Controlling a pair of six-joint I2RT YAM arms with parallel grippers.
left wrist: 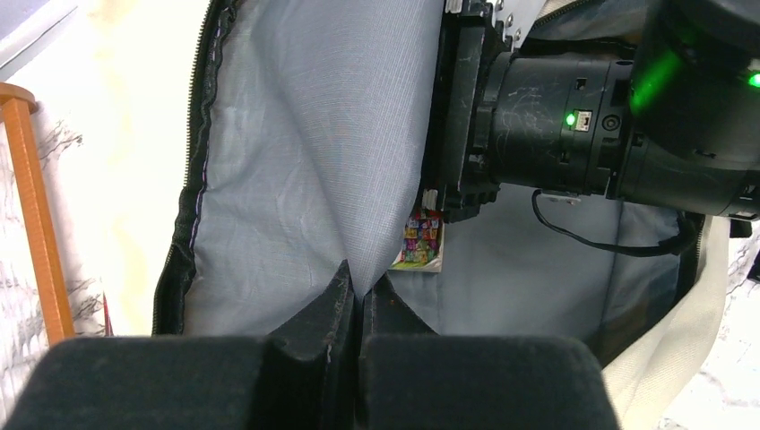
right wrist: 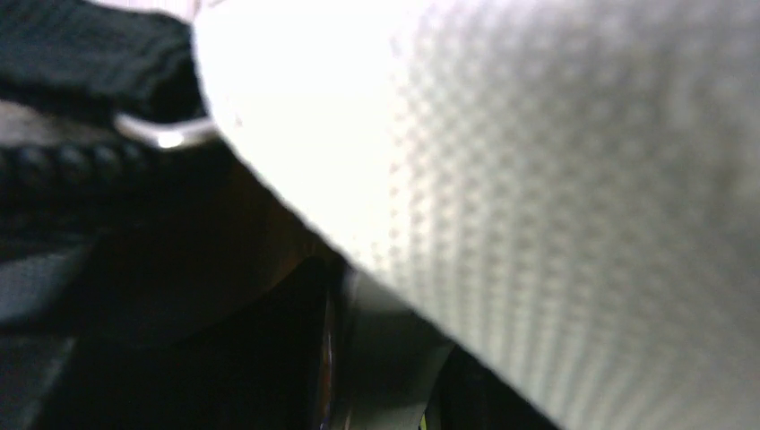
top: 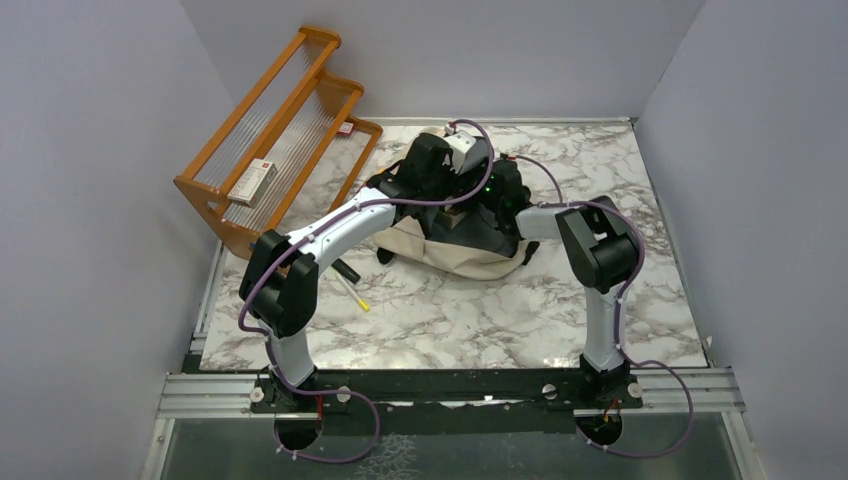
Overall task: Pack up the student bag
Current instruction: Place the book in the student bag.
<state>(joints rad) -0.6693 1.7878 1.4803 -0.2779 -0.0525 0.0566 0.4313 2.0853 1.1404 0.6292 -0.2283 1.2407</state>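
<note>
Because the left pincer was pressed together on a fold of the grey lining, the mouth of the student bag stood pulled up and open. That grip seemed meant to give the other arm room inside. The bag lay at the far middle of the marble worktop, its cream canvas slumped toward the near side. Its black zipper ran along the left edge of the opening.

The right arm's wrist reached into the bag from the right, green lights lit on its housing. The right pincer itself was hidden behind the raised fold. Its own camera showed blurred pale fabric pressed close; it was partly spread, but I cannot tell whether it was holding anything. Just below that wrist a small colourful packet lay against the lining, deep in the compartment; probably that arm was placing it there.

At the far left leaned a wooden rack with 2 small boxes on it. A pen lay on the worktop just beside the left arm. All looked like candidates for packing next, so the job seemed only partly done.
</note>
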